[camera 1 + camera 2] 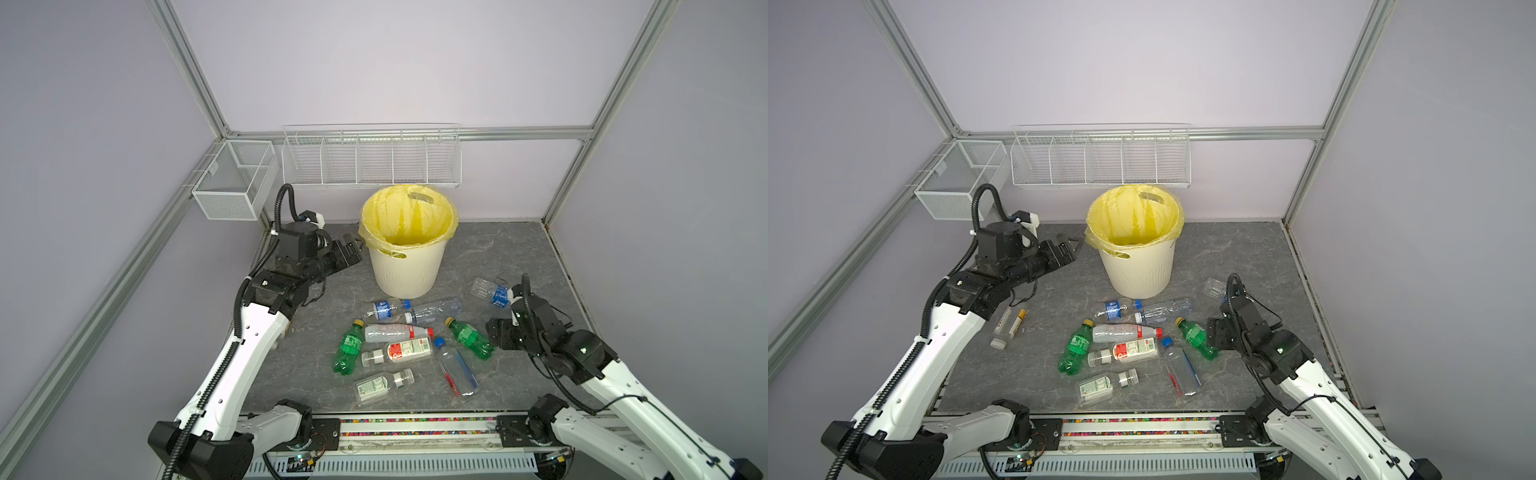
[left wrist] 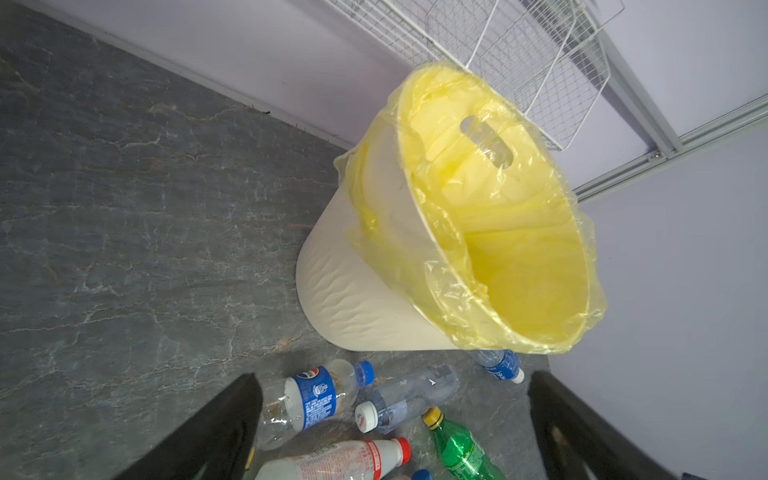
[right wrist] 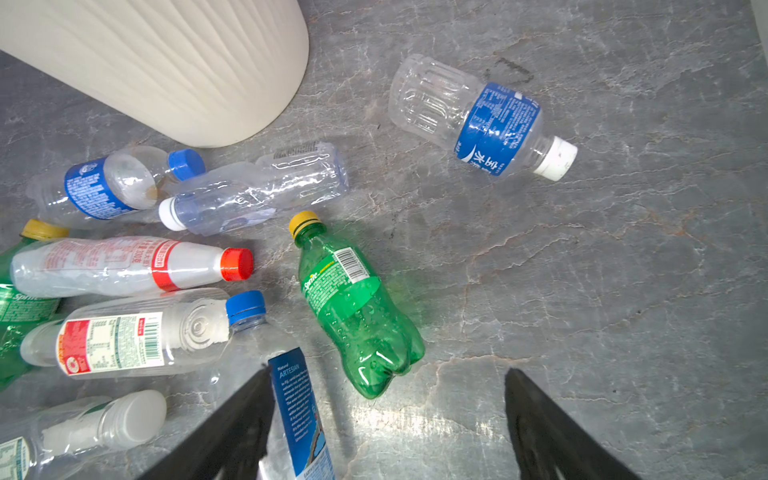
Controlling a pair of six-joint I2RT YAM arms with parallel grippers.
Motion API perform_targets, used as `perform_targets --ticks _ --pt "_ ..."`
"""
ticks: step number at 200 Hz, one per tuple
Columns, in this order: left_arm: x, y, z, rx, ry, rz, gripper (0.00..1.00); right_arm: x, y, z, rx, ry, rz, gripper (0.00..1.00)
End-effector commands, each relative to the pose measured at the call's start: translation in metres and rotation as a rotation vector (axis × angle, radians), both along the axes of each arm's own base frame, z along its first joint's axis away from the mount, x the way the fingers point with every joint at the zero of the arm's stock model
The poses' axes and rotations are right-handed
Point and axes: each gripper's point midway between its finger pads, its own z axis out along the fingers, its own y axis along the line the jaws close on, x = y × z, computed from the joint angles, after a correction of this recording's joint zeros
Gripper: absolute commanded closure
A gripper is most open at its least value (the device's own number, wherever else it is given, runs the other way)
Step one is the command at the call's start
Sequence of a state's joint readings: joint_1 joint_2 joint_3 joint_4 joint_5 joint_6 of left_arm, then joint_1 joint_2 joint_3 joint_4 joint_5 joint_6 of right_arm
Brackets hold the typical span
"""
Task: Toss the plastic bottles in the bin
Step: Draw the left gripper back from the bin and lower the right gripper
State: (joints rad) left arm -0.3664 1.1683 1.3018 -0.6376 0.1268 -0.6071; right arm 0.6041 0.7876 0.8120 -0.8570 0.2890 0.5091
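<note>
Yellow-lined bin (image 1: 405, 270): showed no bottles inside.
Plastic bottles (image 1: 397, 332): all lay loose near the bin, none thrown.
Left gripper (image 2: 395, 376): fingers spread, empty, beside the bin.
Right gripper (image 3: 387, 370): fingers spread, empty.

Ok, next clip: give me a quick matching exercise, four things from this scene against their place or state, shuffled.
1 bin
2 red-capped bottle
3 white-capped blue-label bottle
4 left gripper

A jaws open, empty
B lying on its own, off to one side
C upright, yellow-lined
D lying in the cluster before the bin

Pairs: 1-C, 2-D, 3-B, 4-A
</note>
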Motion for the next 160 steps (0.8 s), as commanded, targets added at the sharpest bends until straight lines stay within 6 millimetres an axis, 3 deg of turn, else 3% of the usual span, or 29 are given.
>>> perform_targets --ticks 1,48,110,160 --pt "-0.007 0.011 0.002 0.023 -0.035 0.025 0.00 -0.003 0.014 -0.011 0.036 0.036 0.063 0.12" --pt "-0.013 0.024 -0.019 0.078 -0.022 0.059 0.00 -0.010 0.036 -0.020 0.151 0.068 0.107 0.12" --pt "-0.015 0.033 -0.050 0.092 0.023 0.093 0.00 -0.025 0.043 -0.039 0.147 0.080 0.125 0.12" --pt "-0.010 0.038 -0.076 0.037 0.094 0.104 0.00 -0.034 0.047 -0.036 0.110 0.032 0.135 0.12"
